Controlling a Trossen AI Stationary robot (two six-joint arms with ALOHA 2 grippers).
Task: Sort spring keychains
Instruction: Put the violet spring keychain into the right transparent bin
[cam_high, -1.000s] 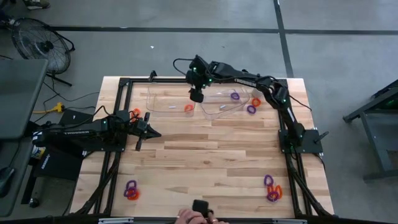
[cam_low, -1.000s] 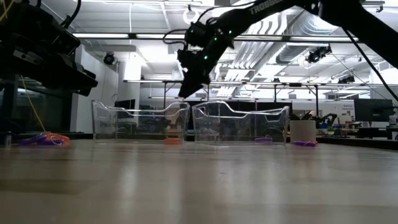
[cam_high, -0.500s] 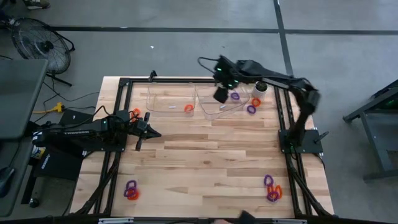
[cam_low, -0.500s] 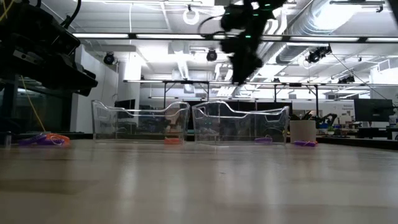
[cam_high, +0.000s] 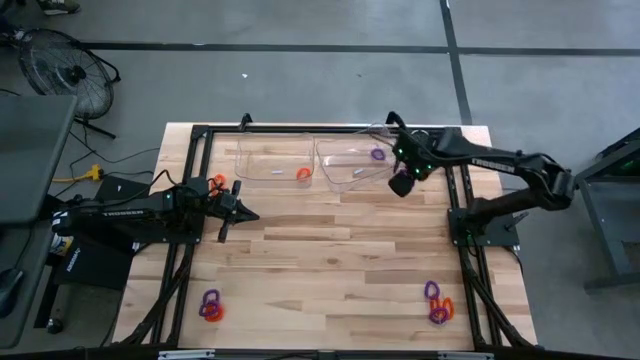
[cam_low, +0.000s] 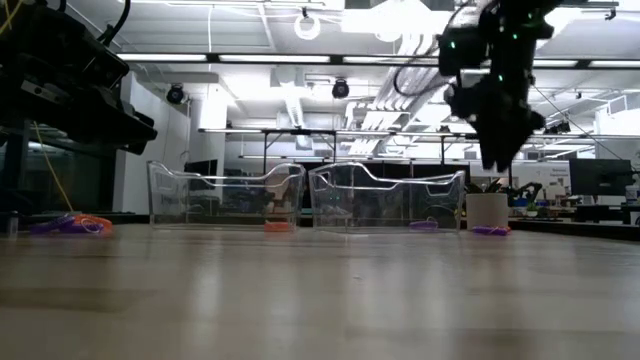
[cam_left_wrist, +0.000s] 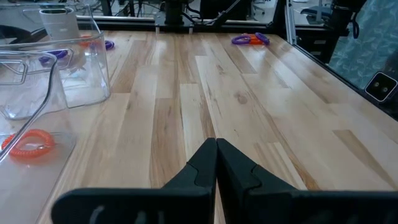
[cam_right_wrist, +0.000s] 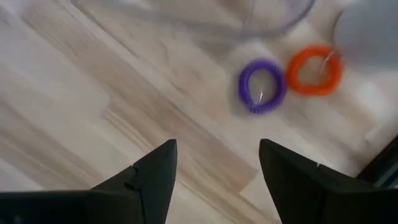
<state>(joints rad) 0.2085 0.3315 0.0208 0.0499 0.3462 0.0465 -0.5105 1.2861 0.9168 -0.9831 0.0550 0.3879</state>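
The right end effector (cam_high: 400, 184) has moved. A second ago it hung over the left bin (cam_high: 272, 160), above the orange ring (cam_high: 303, 174) in it. Then it swung across over the right bin (cam_high: 352, 162). Now it is past that bin's right end, over the desk (cam_high: 330, 250). Its fingers are wide apart, with a purple ring (cam_right_wrist: 262, 86) and an orange ring (cam_right_wrist: 314, 70) lying below. A person's hand at the desk's front edge is gone.

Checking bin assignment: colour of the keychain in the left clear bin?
Orange keychain; left wrist view shows it best.
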